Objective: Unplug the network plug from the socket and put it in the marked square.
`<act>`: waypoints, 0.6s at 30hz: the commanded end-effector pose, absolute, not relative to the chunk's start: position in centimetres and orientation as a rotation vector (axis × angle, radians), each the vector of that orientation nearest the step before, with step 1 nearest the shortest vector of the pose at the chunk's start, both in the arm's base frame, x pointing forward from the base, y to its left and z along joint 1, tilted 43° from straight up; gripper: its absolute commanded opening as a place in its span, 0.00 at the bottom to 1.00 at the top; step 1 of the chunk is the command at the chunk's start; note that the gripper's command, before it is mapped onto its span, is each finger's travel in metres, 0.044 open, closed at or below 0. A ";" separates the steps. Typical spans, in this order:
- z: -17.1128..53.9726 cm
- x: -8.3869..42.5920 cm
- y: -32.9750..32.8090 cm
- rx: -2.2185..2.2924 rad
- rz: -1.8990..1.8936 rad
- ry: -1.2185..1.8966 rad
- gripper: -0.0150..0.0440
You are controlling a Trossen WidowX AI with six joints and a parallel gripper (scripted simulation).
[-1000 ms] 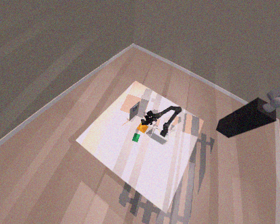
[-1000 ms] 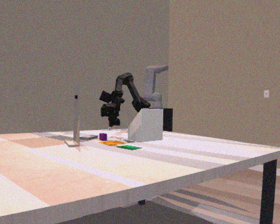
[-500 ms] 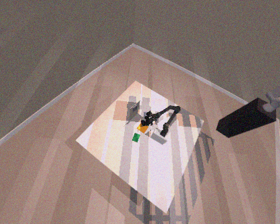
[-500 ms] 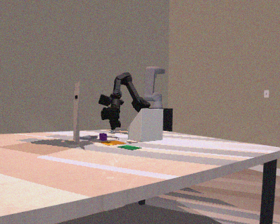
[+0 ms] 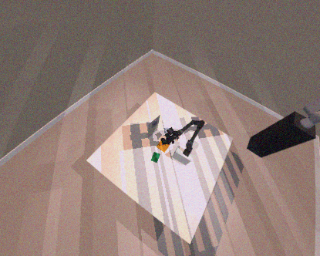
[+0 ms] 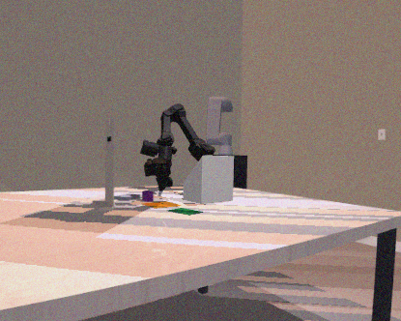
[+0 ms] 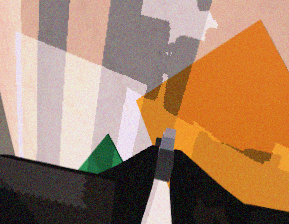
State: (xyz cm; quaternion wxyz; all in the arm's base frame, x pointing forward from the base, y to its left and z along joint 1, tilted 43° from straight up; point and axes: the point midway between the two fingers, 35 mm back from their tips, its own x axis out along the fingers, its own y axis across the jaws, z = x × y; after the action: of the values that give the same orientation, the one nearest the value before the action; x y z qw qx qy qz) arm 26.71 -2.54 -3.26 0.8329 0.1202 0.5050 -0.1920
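Note:
My gripper (image 5: 165, 142) (image 6: 163, 187) (image 7: 165, 155) points down and is shut on the plug. The small grey plug (image 6: 160, 192) (image 7: 168, 138) sticks out past the fingertips, low over the table by the edge of the orange square (image 5: 163, 146) (image 6: 161, 205) (image 7: 235, 95). Whether it touches the table is too small to tell. A smaller green square (image 5: 155, 156) (image 6: 186, 211) (image 7: 106, 156) lies beside the orange one. The upright panel (image 5: 154, 122) (image 6: 110, 169) stands apart from my hand; its socket face is not seen clearly.
A purple block (image 6: 148, 195) stands on the table between the panel and my gripper. A light grey block (image 5: 180, 156) (image 6: 217, 180) is beside my arm's base. A black stand (image 5: 280, 136) (image 6: 241, 171) with a pale arm is behind. Striped shadows cross the table.

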 end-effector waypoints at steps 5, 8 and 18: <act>-4.0 26.8 -3.1 0.252 -0.401 1.073 0.25; -4.3 26.8 -3.4 0.252 -0.401 1.072 0.25; -5.1 26.8 -4.3 0.251 -0.402 1.072 0.25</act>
State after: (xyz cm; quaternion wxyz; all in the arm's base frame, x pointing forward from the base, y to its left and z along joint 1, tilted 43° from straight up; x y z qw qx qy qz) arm 26.80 -4.08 -4.86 0.8330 0.1197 0.5048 -0.1923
